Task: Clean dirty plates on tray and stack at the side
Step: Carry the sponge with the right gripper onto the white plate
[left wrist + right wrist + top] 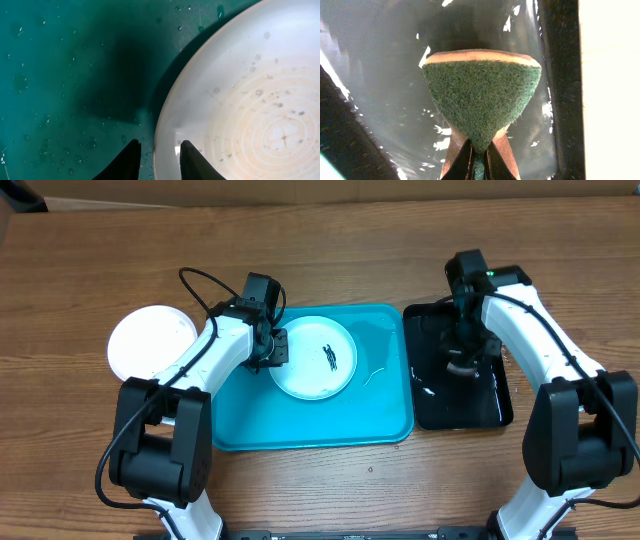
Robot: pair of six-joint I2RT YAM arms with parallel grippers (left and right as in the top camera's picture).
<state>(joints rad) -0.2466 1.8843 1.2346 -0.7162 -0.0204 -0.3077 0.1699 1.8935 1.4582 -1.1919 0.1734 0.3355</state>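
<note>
Left gripper [160, 145]: open around the rim of the plate [250, 100], one finger inside the rim, one outside. The plate is white and wet. It sits within the tray [60, 75], toward the far side, and has the gripper around the edge nearest the tray's left side. A black smear [331, 357] marks the plate's centre. Water drops lie on the tray floor.

Right gripper [480, 155]: clamped on a sponge [482, 95], green scouring face up. The sponge hangs over the black tray [385, 75], just beside the tray's right side.

A second plate [150, 342], white, rests on the table [330, 240], off the tray's left side.
</note>
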